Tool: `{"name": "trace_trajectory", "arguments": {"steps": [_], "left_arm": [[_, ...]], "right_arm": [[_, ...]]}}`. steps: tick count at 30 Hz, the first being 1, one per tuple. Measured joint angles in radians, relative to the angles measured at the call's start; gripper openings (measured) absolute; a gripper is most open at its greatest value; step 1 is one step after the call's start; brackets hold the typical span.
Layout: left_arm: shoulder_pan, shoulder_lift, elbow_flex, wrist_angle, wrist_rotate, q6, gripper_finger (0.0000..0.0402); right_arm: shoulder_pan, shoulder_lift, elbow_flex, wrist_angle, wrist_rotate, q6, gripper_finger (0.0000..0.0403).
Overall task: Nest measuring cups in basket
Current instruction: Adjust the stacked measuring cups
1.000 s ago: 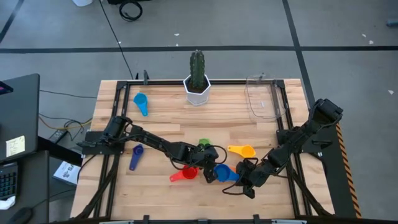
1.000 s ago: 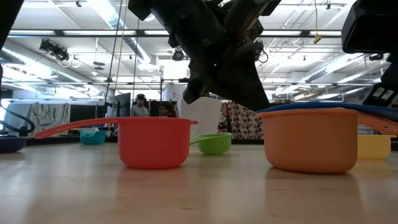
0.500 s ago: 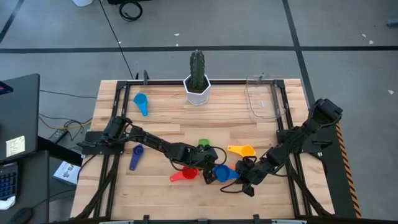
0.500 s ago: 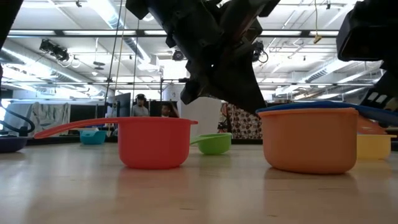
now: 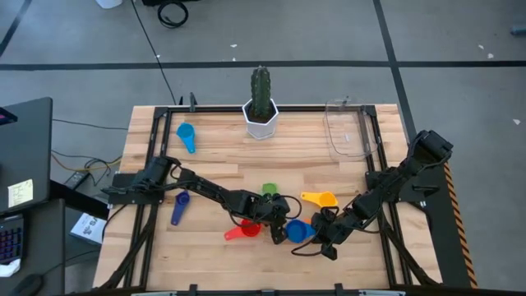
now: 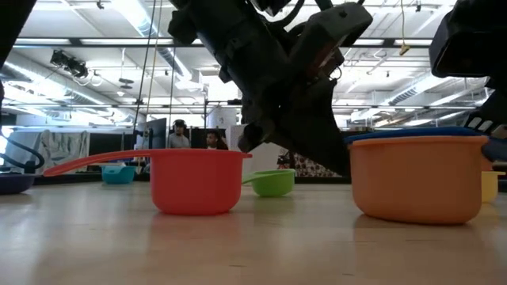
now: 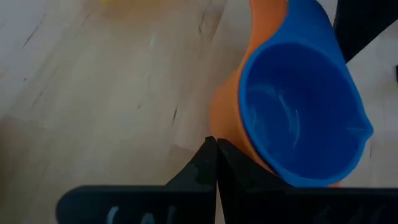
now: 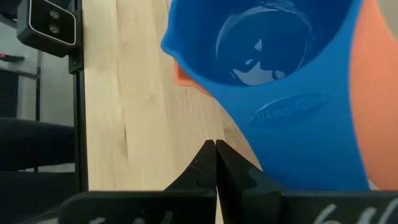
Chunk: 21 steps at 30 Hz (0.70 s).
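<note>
Left claw and right claw, both pinched together and holding nothing, flank the blue cup nested in the orange cup on the desk's near middle; the basket sits far right.

Basket at table's two o'clock; cactus pot at twelve; one cup nested inside another at five o'clock.

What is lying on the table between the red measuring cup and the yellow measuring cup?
In the high view, the blue plastic scoop nested in the orange one lies between the red plastic scoop and the yellow plastic scoop.
</note>
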Motion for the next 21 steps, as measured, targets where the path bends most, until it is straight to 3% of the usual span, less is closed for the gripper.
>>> {"name": "trace_trajectory", "arguments": {"steps": [6, 11, 21], "left_arm": [[0.0, 0.0, 0.0, -0.011, 0.033, 0.013, 0.0004], [0.0, 0.0, 0.0, -0.011, 0.033, 0.024, 0.0004], [-0.002, 0.0, 0.0, -0.018, 0.033, 0.025, 0.0004]], "right_arm": [[-0.015, 0.0, 0.0, -0.046, -0.087, -0.005, 0.0001], [-0.015, 0.0, 0.0, -0.084, -0.098, 0.004, 0.0001], [-0.046, -0.045, 0.0, -0.149, 0.016, 0.003, 0.0]]}}
